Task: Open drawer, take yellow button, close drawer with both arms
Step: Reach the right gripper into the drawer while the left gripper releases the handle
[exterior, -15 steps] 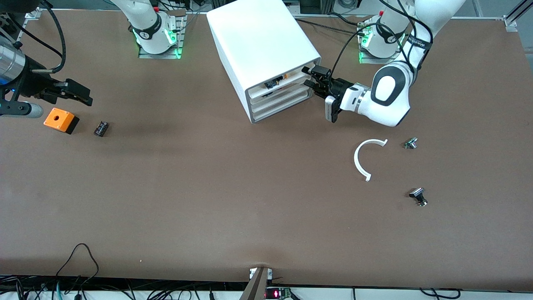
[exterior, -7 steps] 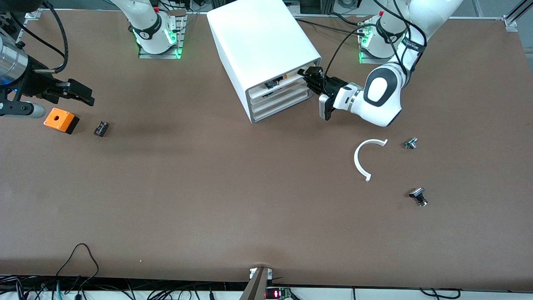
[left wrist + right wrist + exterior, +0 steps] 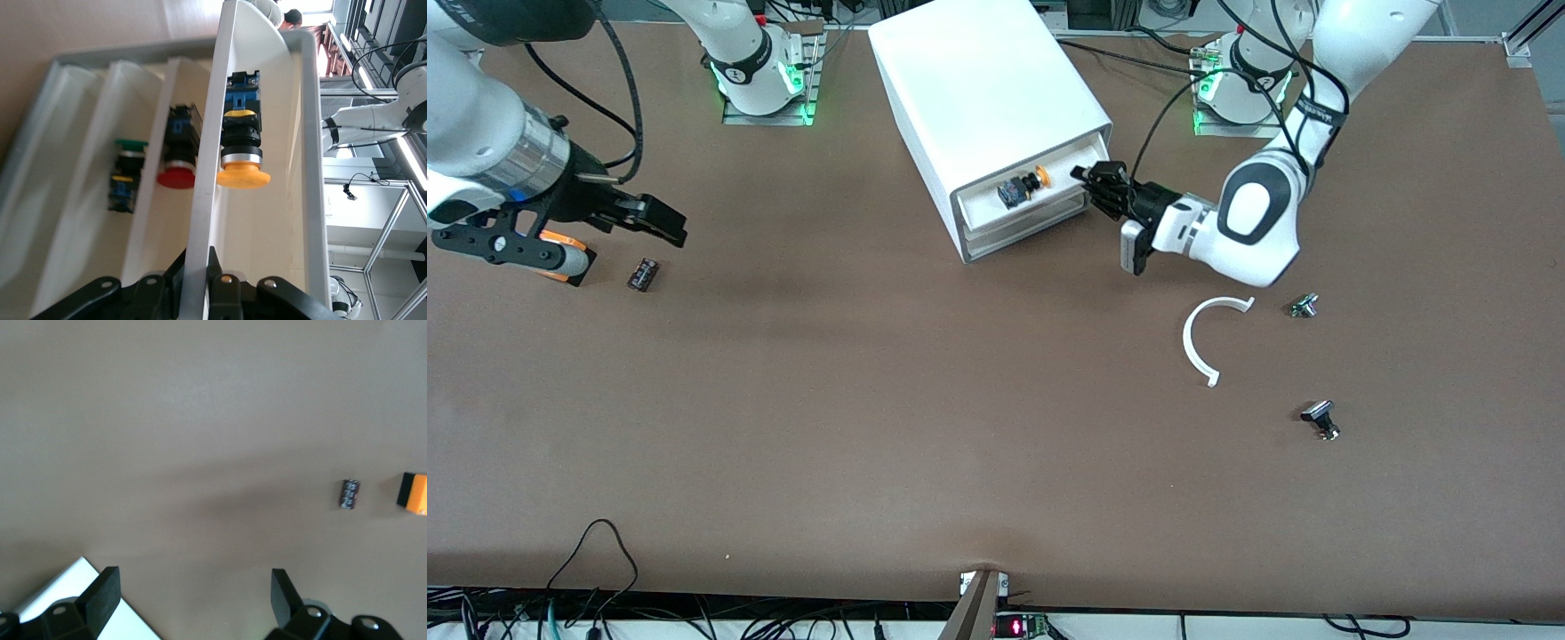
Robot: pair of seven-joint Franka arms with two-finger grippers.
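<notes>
The white cabinet [image 3: 978,80] stands at the back middle of the table. Its top drawer [image 3: 1063,169] is pulled partly out. The button [image 3: 1024,185], with a yellow-orange cap on a black and blue body, lies on its side in the drawer. My left gripper [image 3: 1089,182] is shut on the drawer's front wall at the end toward the left arm. In the left wrist view the wall [image 3: 207,167] runs between my gripper [image 3: 198,251] fingers, with the button [image 3: 241,153] just past it. My right gripper [image 3: 663,227] is open and empty, above the table near the small black block [image 3: 643,274].
The orange box [image 3: 562,237] is mostly hidden under the right hand; it shows in the right wrist view [image 3: 413,493] beside the black block [image 3: 350,493]. Lower drawers hold a red button [image 3: 177,157] and a green one [image 3: 125,173]. A white arc [image 3: 1205,338] and two small parts [image 3: 1304,306] [image 3: 1320,418] lie toward the left arm's end.
The left gripper closed on the top drawer's front and pulled it further out, uncovering more of the button. The right arm moved toward the cabinet, now over the orange box.
</notes>
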